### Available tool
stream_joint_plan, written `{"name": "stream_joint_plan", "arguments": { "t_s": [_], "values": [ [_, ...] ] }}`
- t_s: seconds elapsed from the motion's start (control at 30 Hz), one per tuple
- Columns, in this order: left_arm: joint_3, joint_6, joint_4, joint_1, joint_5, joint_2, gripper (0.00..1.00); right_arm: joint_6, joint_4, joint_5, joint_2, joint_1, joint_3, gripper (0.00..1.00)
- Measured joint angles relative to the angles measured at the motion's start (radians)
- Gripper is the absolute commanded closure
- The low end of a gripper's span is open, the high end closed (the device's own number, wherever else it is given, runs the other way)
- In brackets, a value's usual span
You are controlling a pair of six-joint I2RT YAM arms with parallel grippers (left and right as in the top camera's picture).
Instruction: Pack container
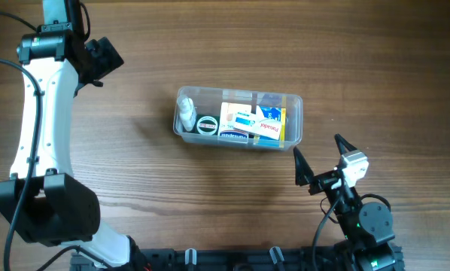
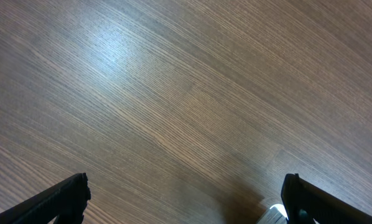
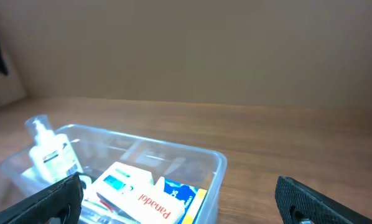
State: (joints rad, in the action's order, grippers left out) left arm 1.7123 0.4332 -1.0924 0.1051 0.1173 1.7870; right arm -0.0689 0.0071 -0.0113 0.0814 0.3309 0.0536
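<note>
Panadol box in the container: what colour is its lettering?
Red, on a white face of the Panadol box; the right wrist view shows it best.

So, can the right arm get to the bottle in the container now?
Probably yes. The right gripper is open beside the container, whose top is uncovered; the bottle stands at its far end, with nothing above it.

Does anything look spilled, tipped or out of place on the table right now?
Nothing stands out. The container sits flat on the table, with the white bottle and the boxes inside it, the boxes loosely overlapped. The left tool and right tool are open and clear of it.
</note>
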Motion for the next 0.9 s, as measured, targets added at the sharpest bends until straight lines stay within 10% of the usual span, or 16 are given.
{"name": "stream_joint_plan", "arguments": {
  "t_s": [0.9],
  "values": [
    [0.0, 0.0, 0.0, 0.0, 0.0, 0.0, 0.0, 0.101, 0.0, -0.105, 0.0, 0.0, -0.046, 0.0]
  ]
}}
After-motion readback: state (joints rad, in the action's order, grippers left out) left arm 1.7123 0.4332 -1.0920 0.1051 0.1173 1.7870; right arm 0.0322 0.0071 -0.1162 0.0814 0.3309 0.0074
